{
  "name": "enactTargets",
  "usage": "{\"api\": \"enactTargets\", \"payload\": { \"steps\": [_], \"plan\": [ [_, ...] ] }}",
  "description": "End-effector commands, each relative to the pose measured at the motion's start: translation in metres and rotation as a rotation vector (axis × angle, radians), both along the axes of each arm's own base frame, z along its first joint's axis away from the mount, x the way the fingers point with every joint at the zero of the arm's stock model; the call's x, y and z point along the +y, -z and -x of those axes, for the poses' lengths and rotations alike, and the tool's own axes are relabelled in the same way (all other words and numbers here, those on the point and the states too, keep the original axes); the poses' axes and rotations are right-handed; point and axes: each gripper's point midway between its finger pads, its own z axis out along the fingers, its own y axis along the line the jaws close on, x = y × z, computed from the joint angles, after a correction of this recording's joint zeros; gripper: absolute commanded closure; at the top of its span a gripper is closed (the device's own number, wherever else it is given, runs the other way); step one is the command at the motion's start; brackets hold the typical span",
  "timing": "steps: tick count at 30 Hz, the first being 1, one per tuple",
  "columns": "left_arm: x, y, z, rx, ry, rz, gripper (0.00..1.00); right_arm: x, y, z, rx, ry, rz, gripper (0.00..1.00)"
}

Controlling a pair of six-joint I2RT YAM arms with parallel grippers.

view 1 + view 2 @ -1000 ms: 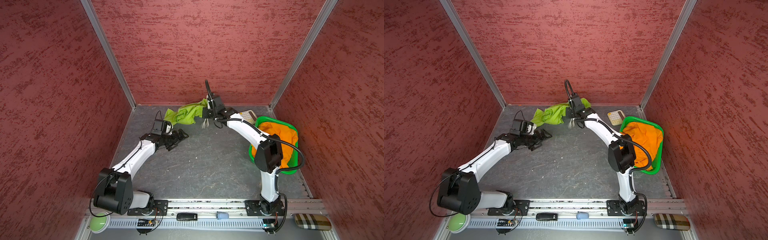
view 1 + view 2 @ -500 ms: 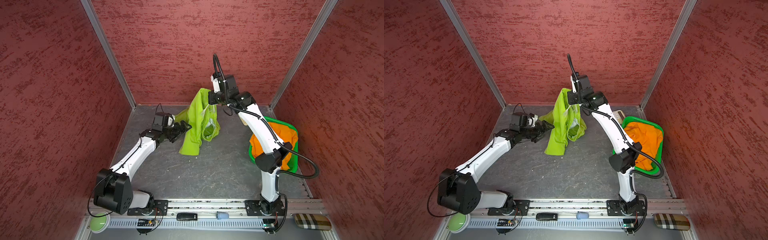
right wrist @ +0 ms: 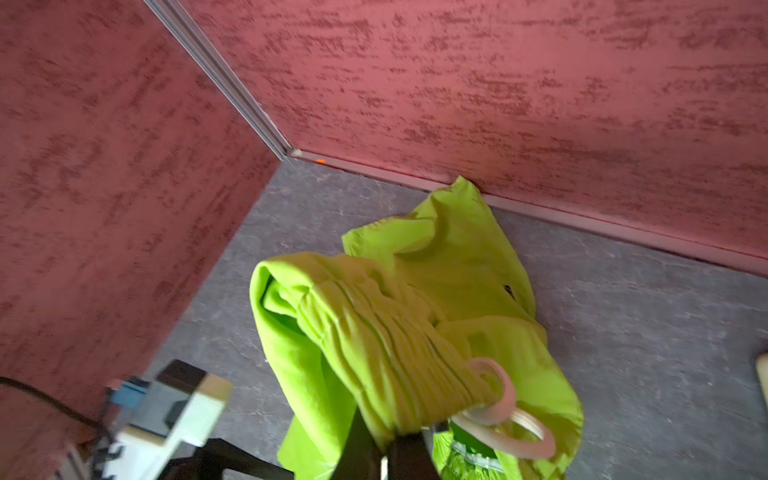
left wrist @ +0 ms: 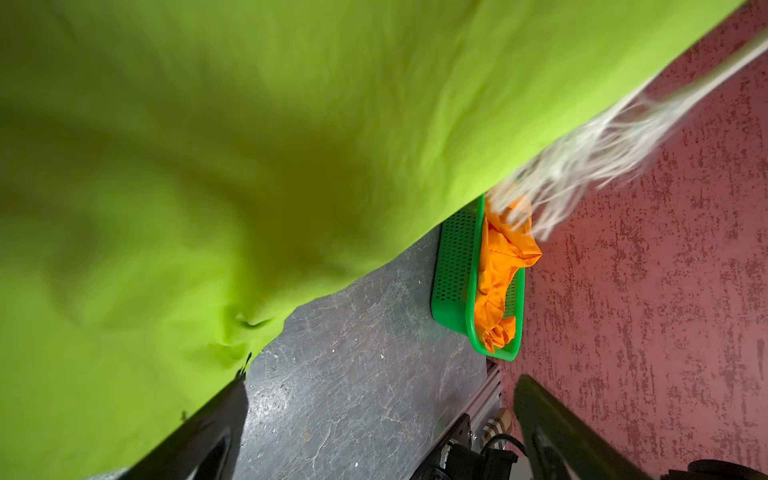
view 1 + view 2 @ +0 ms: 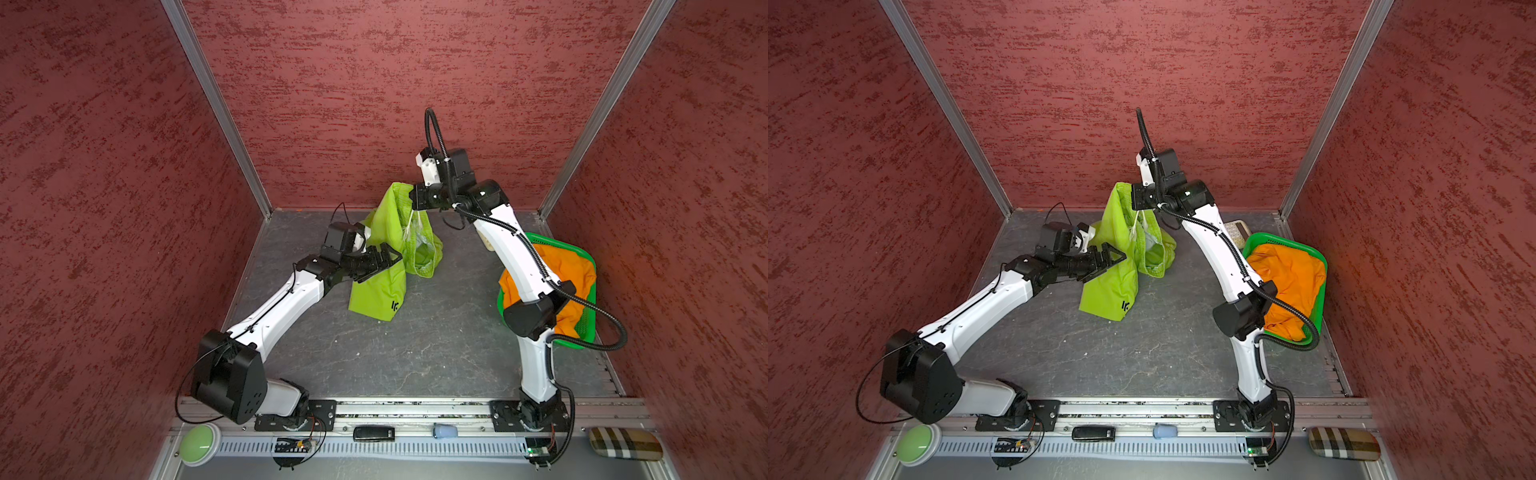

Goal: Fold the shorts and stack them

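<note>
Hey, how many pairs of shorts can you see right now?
2. Lime green shorts hang from the shut right gripper at the back; orange shorts lie in the green basket. More may be hidden underneath them.

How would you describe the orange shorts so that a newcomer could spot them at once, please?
Start at the red wall on the right of both top views; at its foot sits a green perforated basket. The orange shorts lie crumpled inside it, the only orange thing there, whereas the lime green shorts hang from the right gripper.
</note>
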Motion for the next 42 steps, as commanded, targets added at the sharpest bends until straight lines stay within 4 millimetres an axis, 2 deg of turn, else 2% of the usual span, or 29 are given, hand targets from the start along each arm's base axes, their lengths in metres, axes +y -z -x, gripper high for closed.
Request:
{"api": "enactTargets", "payload": {
  "steps": [1,4,6,10,13,15,18,21,26,28,30,32,34,37,38,39,42],
  "plan": [
    [0.0,-0.005,-0.002,-0.031,-0.007,-0.012,0.01,0.005,-0.05,0.008,-0.092,-0.024,-0.125,1.0],
    [-0.006,-0.004,0.001,-0.023,0.005,-0.004,0.0,-0.004,-0.073,0.01,-0.122,0.002,-0.185,1.0],
    [-0.012,-0.004,0.003,-0.024,0.017,0.002,0.01,-0.018,-0.091,0.006,-0.135,0.043,-0.255,1.0],
    [-0.031,0.002,0.01,-0.006,0.052,0.01,0.01,-0.068,-0.127,-0.009,-0.172,0.19,-0.418,1.0],
    [-0.043,0.011,0.016,0.016,0.073,0.002,0.0,-0.106,-0.15,-0.011,-0.22,0.331,-0.494,1.0],
    [-0.051,0.014,0.02,0.011,0.085,-0.004,0.01,-0.117,-0.161,-0.007,-0.242,0.376,-0.558,1.0],
    [-0.064,0.019,0.023,0.002,0.1,-0.017,0.01,-0.118,-0.165,-0.003,-0.228,0.388,-0.707,1.0],
    [-0.078,0.023,0.018,0.001,0.106,-0.036,0.01,-0.111,-0.157,0.001,-0.215,0.404,-0.8,1.0],
    [-0.106,0.018,0.006,-0.06,0.112,-0.081,0.01,-0.091,-0.146,0.007,-0.192,0.421,-0.862,1.0],
    [-0.119,0.016,0.004,-0.072,0.123,-0.084,0.01,-0.08,-0.136,0.01,-0.178,0.438,-0.887,1.0],
    [-0.126,0.018,0.005,-0.064,0.133,-0.089,0.01,-0.061,-0.122,0.012,-0.149,0.441,-0.898,1.0],
    [-0.12,0.024,0.007,-0.059,0.115,-0.107,0.01,-0.043,-0.102,0.009,-0.112,0.453,-0.877,1.0],
    [-0.106,0.032,0.01,-0.047,0.086,-0.119,0.01,-0.028,-0.079,0.001,-0.079,0.462,-0.845,1.0],
    [-0.072,0.043,0.015,-0.016,0.022,-0.14,0.01,-0.001,-0.04,-0.013,0.013,0.416,-0.809,1.0],
    [-0.058,0.047,0.016,-0.005,-0.006,-0.145,0.01,0.011,-0.024,-0.02,0.052,0.381,-0.781,0.92],
    [-0.046,0.049,0.017,0.005,-0.03,-0.143,0.01,0.022,-0.012,-0.024,0.088,0.34,-0.753,0.74],
    [-0.018,0.056,0.02,0.033,-0.08,-0.135,0.0,0.044,0.015,-0.03,0.157,0.247,-0.675,0.39]
  ]
}}
